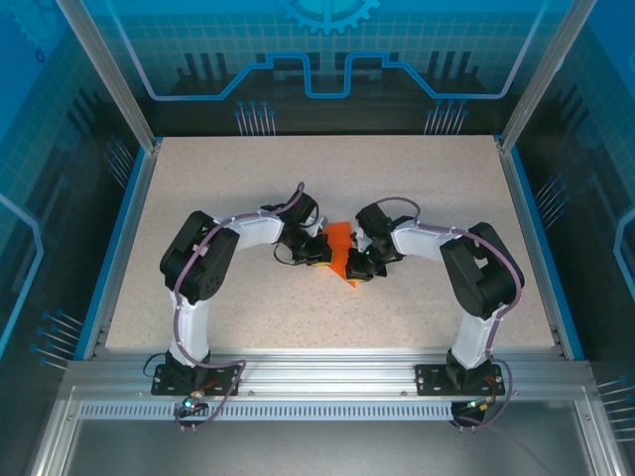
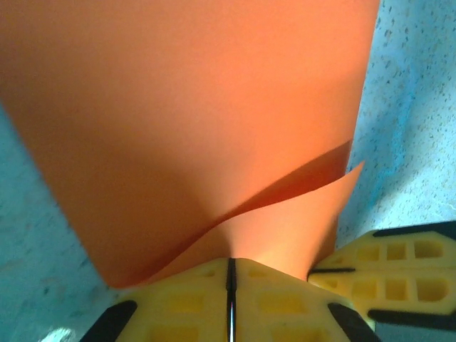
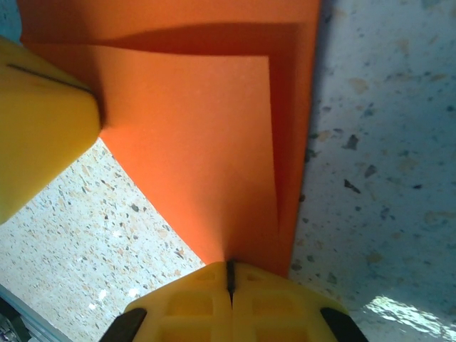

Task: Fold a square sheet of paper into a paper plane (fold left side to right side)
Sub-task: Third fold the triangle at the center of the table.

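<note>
The orange sheet of paper (image 1: 342, 250) is thin, matte and unmarked. It is partly folded, with one flat layer lying over another and a straight crease running slantwise along its front edge. In the left wrist view its upper layer lifts in a soft curve away from the layer beneath.

The left gripper (image 2: 230, 281) is at the sheet's left edge. Its yellow plastic fingers (image 2: 178, 303), moulded with rectangular recesses, are slightly apart.

The right gripper (image 3: 230, 279) is at the sheet's right corner, and it is clamped on the paper's edge.

The speckled, stone-like beige table (image 1: 248, 178) spreads under and all around the sheet.
</note>
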Action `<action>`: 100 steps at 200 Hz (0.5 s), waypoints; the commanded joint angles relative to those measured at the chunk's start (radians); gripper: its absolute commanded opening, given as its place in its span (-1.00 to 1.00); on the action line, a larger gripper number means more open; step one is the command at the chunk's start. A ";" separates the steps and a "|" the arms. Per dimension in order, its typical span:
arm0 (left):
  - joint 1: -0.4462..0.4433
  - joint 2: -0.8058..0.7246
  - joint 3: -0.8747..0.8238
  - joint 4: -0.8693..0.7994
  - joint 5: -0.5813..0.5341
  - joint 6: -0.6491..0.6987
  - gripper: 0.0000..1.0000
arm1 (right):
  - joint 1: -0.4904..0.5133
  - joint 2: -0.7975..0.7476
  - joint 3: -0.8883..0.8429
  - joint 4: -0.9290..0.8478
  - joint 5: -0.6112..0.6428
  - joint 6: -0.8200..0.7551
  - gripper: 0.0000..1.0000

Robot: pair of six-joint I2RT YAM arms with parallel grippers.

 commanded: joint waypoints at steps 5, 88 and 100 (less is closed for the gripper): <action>-0.017 -0.091 -0.043 0.034 -0.007 0.023 -0.80 | -0.004 0.039 -0.022 -0.078 0.067 -0.017 -1.00; -0.063 -0.053 -0.052 0.089 0.073 0.042 -0.89 | -0.004 0.041 -0.024 -0.078 0.065 -0.025 -1.00; -0.066 -0.042 -0.043 0.086 0.074 0.048 -0.90 | -0.003 0.043 -0.026 -0.078 0.064 -0.025 -1.00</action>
